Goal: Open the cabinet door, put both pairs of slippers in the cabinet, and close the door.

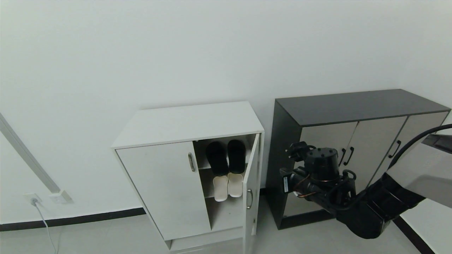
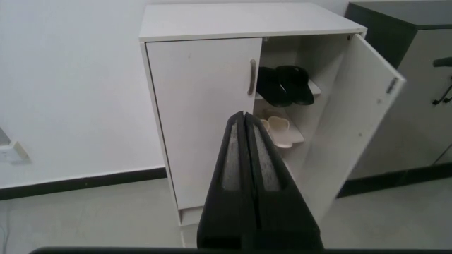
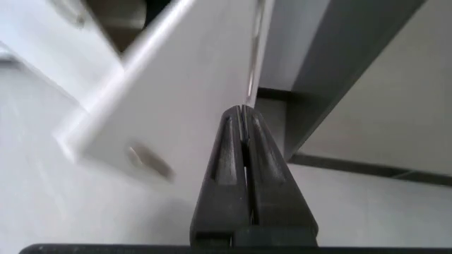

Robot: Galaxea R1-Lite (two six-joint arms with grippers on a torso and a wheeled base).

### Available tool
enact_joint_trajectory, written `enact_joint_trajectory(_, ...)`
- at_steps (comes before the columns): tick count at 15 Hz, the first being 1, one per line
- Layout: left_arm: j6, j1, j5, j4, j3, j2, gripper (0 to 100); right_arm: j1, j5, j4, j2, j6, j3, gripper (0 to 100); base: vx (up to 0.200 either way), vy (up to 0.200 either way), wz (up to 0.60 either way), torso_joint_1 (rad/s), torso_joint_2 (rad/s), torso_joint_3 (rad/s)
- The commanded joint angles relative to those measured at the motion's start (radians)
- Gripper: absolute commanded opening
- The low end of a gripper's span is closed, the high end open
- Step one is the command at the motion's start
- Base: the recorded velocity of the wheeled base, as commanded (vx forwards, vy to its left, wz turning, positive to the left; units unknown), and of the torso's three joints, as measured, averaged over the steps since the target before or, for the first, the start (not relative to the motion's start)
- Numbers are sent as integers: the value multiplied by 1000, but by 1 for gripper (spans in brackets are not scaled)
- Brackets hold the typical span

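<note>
Right claw (image 3: 244, 113): fingers pressed together with nothing between them; it sits just beside the outer face of the open door; I take it the fingers are shut to make one blunt tip for pushing.
Open door (image 1: 251, 183): directly ahead of the right claw's tip, swung well out from the cabinet front; whether tip and panel touch, I cannot tell.
Door handle (image 1: 250, 199): near the right claw, lower on the panel; a push needs no grip on it, I'd say.
Black slippers (image 1: 226, 157): beyond the door from the right claw, side by side on the upper shelf.
White slippers (image 1: 228, 185): on the shelf directly beneath the black pair, also side by side; both pairs sit inside the door's line, so it should swing past them.
White cabinet (image 1: 187, 121): its other door is shut.
Left claw (image 2: 244, 116): fingers together and empty; it is well apart from the cabinet and points at the shut door, with the slippers off to one side of its tip; it looks parked out of the swing path.
Dark cabinet (image 1: 353, 106): behind the right claw, which works in the gap between the two cabinets.
Stage: both pairs are stowed; by my judgement only closing the door is left.
Risk: a shut tip may slide along the smooth panel.
</note>
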Motion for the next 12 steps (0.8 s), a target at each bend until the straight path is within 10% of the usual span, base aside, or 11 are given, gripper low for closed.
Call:
enact_joint_trajectory(1, 0, 0, 1, 0, 0, 1, 0, 2, -1, -20, -17, -4, 26, 0, 0, 0, 0, 0, 0, 0)
enact_joint_trajectory(12, 0, 0, 1, 0, -2, 1, 0, 43, -2, -132, 7, -25, 64, 0, 0, 0, 327, 3, 3, 1)
